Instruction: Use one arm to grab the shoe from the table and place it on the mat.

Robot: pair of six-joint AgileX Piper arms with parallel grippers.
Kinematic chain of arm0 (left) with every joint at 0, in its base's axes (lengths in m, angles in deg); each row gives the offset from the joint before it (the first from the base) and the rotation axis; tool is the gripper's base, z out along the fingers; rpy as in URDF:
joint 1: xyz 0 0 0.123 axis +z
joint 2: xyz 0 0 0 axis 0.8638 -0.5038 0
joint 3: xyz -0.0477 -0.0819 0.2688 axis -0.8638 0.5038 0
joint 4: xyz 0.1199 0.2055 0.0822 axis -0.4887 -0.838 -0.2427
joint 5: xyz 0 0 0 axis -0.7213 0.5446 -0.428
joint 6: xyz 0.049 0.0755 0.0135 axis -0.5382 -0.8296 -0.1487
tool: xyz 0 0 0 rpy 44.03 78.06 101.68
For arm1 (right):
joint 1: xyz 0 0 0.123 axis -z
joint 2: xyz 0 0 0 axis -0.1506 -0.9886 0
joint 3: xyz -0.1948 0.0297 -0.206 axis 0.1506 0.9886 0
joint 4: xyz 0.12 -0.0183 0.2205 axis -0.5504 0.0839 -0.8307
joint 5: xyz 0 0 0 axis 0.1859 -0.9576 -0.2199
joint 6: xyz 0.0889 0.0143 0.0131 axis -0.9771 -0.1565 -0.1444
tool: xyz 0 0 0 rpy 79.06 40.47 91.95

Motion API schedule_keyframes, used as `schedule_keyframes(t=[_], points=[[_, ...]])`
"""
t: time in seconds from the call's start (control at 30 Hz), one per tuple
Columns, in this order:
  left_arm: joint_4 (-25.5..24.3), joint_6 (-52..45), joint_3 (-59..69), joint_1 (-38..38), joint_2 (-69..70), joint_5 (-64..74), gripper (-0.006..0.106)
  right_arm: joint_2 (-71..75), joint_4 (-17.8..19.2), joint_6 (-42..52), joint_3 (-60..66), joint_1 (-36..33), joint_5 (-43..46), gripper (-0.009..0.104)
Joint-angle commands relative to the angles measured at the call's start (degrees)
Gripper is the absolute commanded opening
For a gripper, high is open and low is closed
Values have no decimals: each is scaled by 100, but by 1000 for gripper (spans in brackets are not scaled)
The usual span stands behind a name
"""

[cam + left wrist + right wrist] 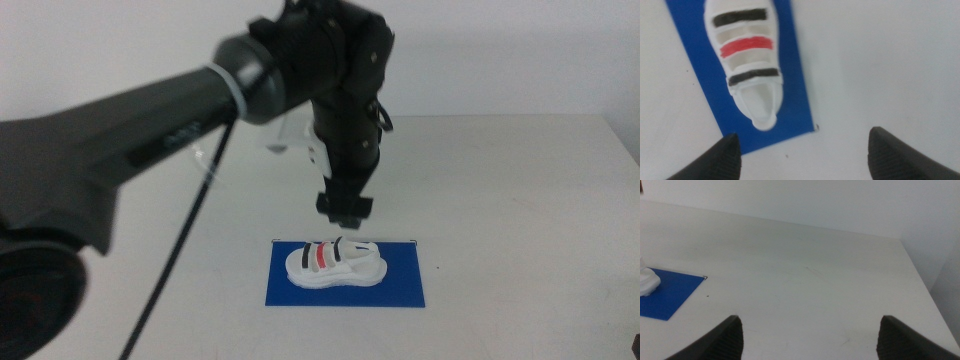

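The shoe lies on the mat; the left gripper hovers above, jaws spread, holding nothing.

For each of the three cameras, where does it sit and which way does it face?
Middle view: above the table, facing forward and down at the white strapped shoe on the dark blue rectangular mat; left arm above.
Left wrist view: straight down on shoe and mat; left gripper open.
Right wrist view: low across the white table; right gripper open.
All share the mat.
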Motion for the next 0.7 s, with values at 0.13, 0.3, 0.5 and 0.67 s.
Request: schedule_keyframes(t=[0.13, 0.3, 0.5, 0.67], points=[[-559, -848, -180, -18, 988, 496, 84, -21, 62, 59, 29, -17, 418, 78], [-979, -2715, -180, -18, 1365, 496, 84, -21, 62, 59, 29, -17, 418, 78], [-1718, -5796, -180, -18, 1779, 496, 84, -21, 62, 59, 29, -17, 418, 78], [-2089, -7552, -180, 42, 2038, 492, 84, -21, 62, 59, 29, -17, 418, 78]])
